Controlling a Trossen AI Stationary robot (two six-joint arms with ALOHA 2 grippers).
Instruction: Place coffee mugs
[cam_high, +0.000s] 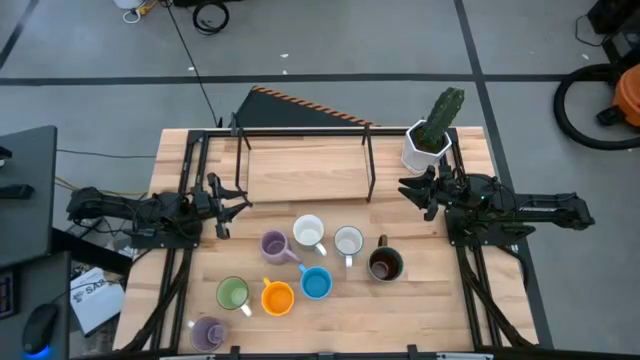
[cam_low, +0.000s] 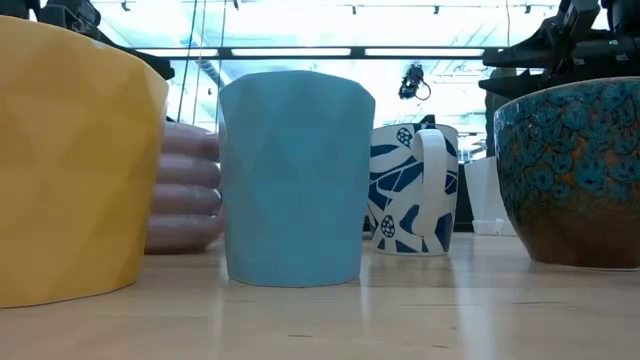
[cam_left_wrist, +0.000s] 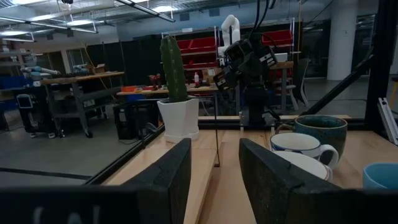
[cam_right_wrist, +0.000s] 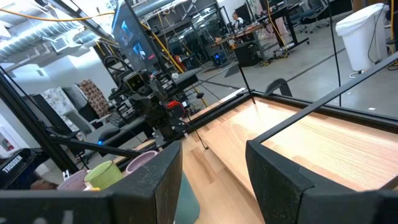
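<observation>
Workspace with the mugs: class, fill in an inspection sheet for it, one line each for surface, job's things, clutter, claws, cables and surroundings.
Surface: light wooden table, with a black frame and a raised wooden shelf at the back.
Job's things: eight mugs grouped at the front: white mug, patterned white mug, brown mug, purple mug, blue mug, orange mug, green mug, second purple mug.
Clutter: cactus pot at the back right corner.
Claws: left claw open, empty, at the left edge; right claw open, empty, beside the cactus pot.
Cables: black cable on the floor behind.
Surroundings: workshop floor, benches, shelving.
</observation>
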